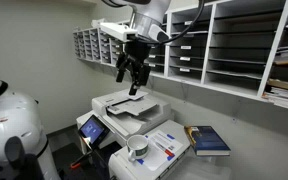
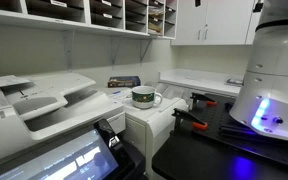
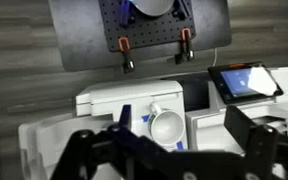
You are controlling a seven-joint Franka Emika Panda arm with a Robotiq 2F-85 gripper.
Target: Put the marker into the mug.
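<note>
The small white mug point(image 3: 166, 127) stands upright on a white sheet with blue print, on top of a white machine; its greyish inside looks empty. It also shows in both exterior views point(image 1: 137, 146) point(image 2: 144, 97). My gripper point(image 3: 187, 125) hangs high above the mug, fingers spread wide, nothing visible between them. In an exterior view the gripper point(image 1: 133, 80) is up at shelf height over the printer. I can make out the marker beside the mug in one exterior view.
A blue book point(image 1: 209, 140) lies on the counter beside the mug. A white printer point(image 1: 124, 103) with a touchscreen point(image 3: 244, 80) stands next to it. Shelves of paper trays point(image 1: 234, 45) line the wall. The black base plate with red clamps point(image 3: 149, 40) is at the front.
</note>
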